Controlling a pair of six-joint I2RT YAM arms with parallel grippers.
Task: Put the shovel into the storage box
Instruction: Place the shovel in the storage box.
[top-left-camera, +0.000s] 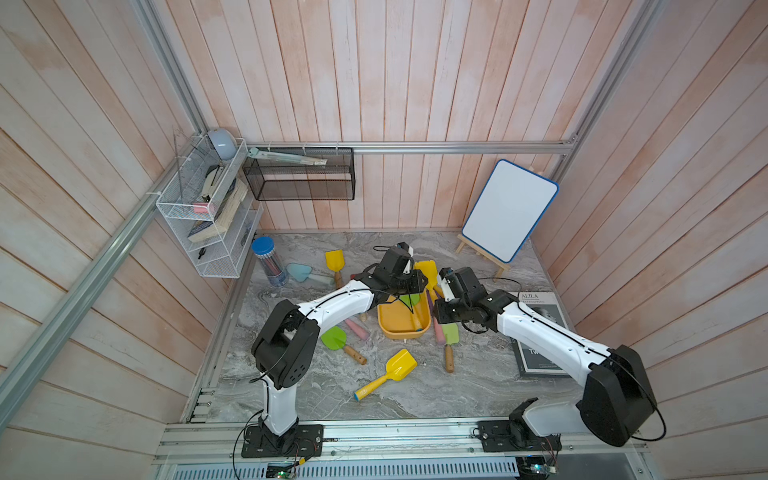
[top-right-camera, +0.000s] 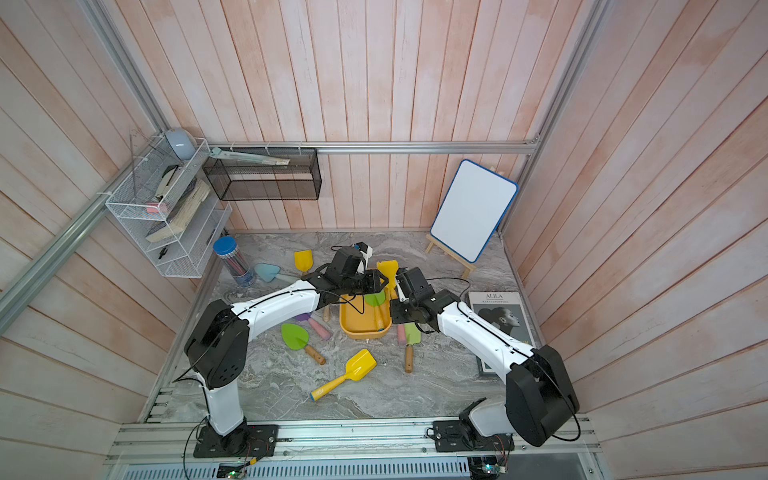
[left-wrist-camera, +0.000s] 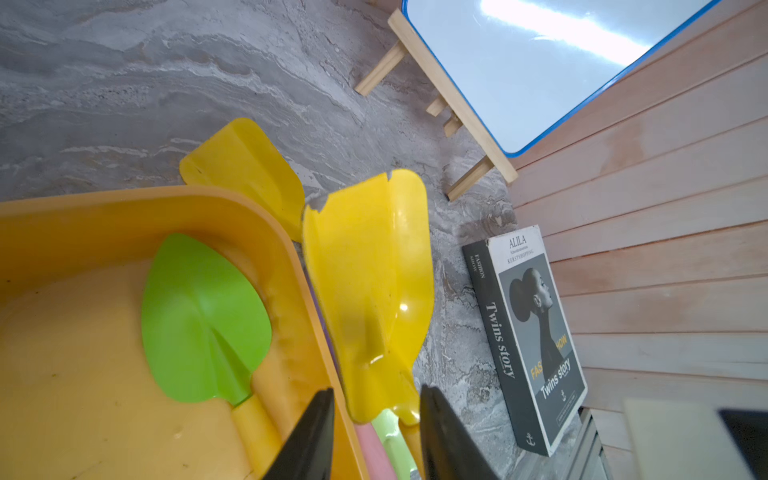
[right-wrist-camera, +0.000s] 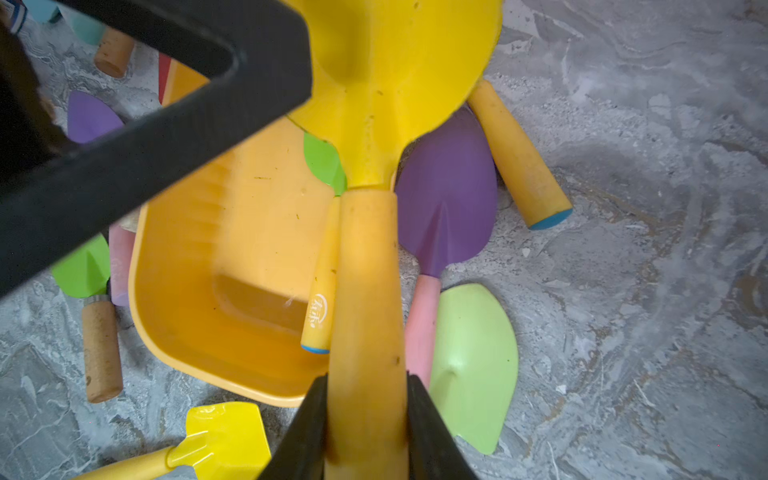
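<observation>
The storage box (top-left-camera: 401, 322) (top-right-camera: 361, 326) is a shallow yellow-orange tray in the middle of the table. Inside it lies a green shovel (left-wrist-camera: 203, 316) with a yellow handle (right-wrist-camera: 322, 286). My right gripper (right-wrist-camera: 368, 378) is shut on the handle of a yellow shovel (right-wrist-camera: 368, 291). That shovel hangs over the box's right rim, its scoop blade (left-wrist-camera: 370, 270) (top-left-camera: 428, 270) pointing to the back. My left gripper (left-wrist-camera: 376, 390) straddles the neck of that blade. Its jaws are still apart: one finger is over the box's inside, the other beside the neck.
More shovels lie around the box: a purple one (right-wrist-camera: 446, 216) and a light green one (top-left-camera: 450, 340) to its right, a yellow one (top-left-camera: 388, 374) and a green one (top-left-camera: 338, 340) in front. A book (top-left-camera: 540, 328) lies at the right wall. A whiteboard (top-left-camera: 509, 210) stands at the back right.
</observation>
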